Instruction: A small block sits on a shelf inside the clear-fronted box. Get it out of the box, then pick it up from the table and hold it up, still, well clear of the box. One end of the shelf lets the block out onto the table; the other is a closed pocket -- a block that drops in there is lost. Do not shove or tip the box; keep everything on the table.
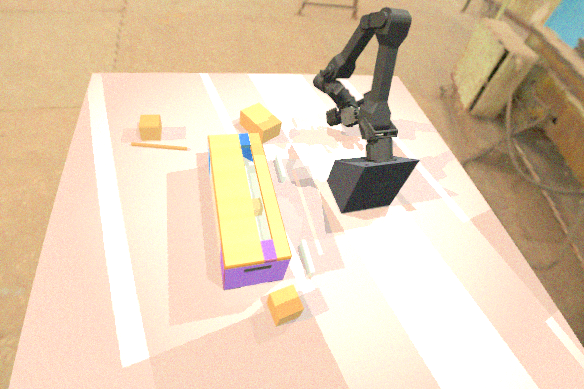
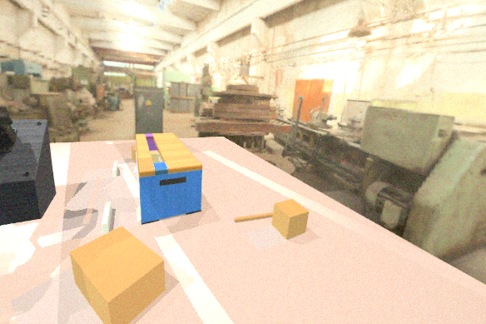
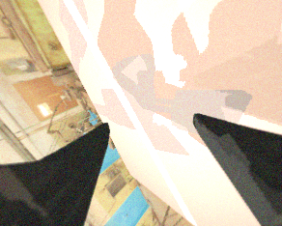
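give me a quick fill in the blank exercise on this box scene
1. The black parallel-jaw gripper is ____ and holds nothing.
2. The long yellow-topped box has a purple end and a ____ end.
3. The small tan block is ____ the box.
4. The thin orange stick lies beside an orange cube, which rests on the ____.

Missing words: open; blue; inside; table
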Robot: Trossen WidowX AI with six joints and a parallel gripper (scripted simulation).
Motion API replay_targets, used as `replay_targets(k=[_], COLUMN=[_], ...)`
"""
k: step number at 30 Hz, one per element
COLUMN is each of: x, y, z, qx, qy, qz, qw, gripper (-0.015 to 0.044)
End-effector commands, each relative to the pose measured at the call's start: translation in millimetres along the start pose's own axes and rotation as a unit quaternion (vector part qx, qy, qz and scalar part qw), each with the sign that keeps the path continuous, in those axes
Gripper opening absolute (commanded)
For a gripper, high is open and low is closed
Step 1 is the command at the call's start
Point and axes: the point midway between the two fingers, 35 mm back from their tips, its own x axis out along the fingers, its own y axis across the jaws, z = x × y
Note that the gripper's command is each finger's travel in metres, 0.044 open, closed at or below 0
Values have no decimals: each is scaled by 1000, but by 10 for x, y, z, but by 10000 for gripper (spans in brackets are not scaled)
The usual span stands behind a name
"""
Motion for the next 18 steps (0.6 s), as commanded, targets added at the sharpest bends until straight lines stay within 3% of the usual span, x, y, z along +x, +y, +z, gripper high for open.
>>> replay_targets(k=[1,5,11,18], x=[-2,-68,-471,-1202], y=[-3,-111,-616,-1236], z=[-5,-100,-100,-144], qx=[3,66,99,183], qy=[0,2,4,-5], qz=[-1,-28,-108,-234], qw=[1000,997,989,955], gripper=[400,400,400,400])
